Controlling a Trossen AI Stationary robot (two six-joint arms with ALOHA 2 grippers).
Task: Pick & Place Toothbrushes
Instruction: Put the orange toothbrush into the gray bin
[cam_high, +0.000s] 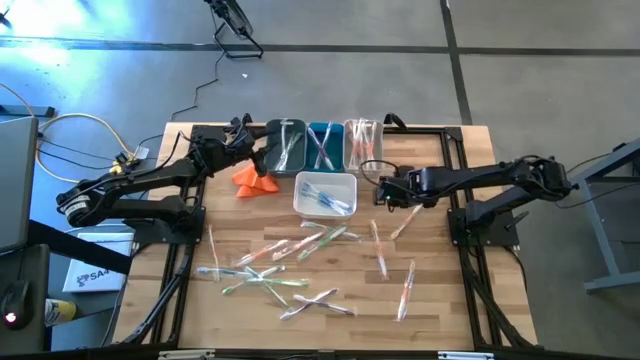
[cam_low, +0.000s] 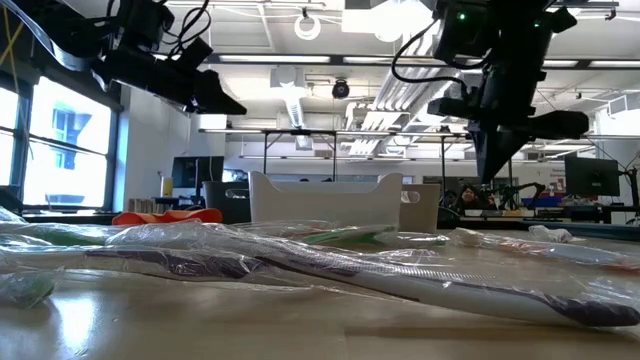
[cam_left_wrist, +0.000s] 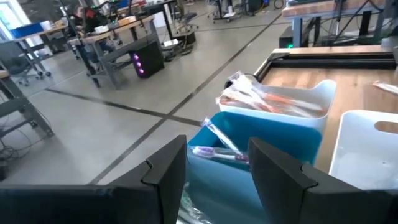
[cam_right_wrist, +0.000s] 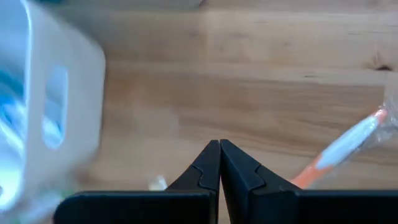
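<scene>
Several wrapped toothbrushes (cam_high: 285, 262) lie loose on the wooden table's near half. More lie in three bins at the far edge: a grey bin (cam_high: 286, 146), a teal bin (cam_high: 322, 145) and a white bin (cam_high: 362, 141). A fourth, white bin (cam_high: 325, 194) just in front of them holds blue ones. My left gripper (cam_left_wrist: 214, 168) hovers open and level beside the grey bin, facing the teal bin (cam_left_wrist: 273, 137), with nothing between its fingers. My right gripper (cam_right_wrist: 219, 152) is shut and empty, pointing down over bare table to the right of the front white bin; an orange toothbrush (cam_right_wrist: 339, 152) lies close by.
An orange folded cloth (cam_high: 254, 178) lies to the left of the front white bin. Black arm mounts stand at the table's left (cam_high: 165, 215) and right (cam_high: 485, 225) sides. Bare wood shows between the right gripper and the scattered toothbrushes.
</scene>
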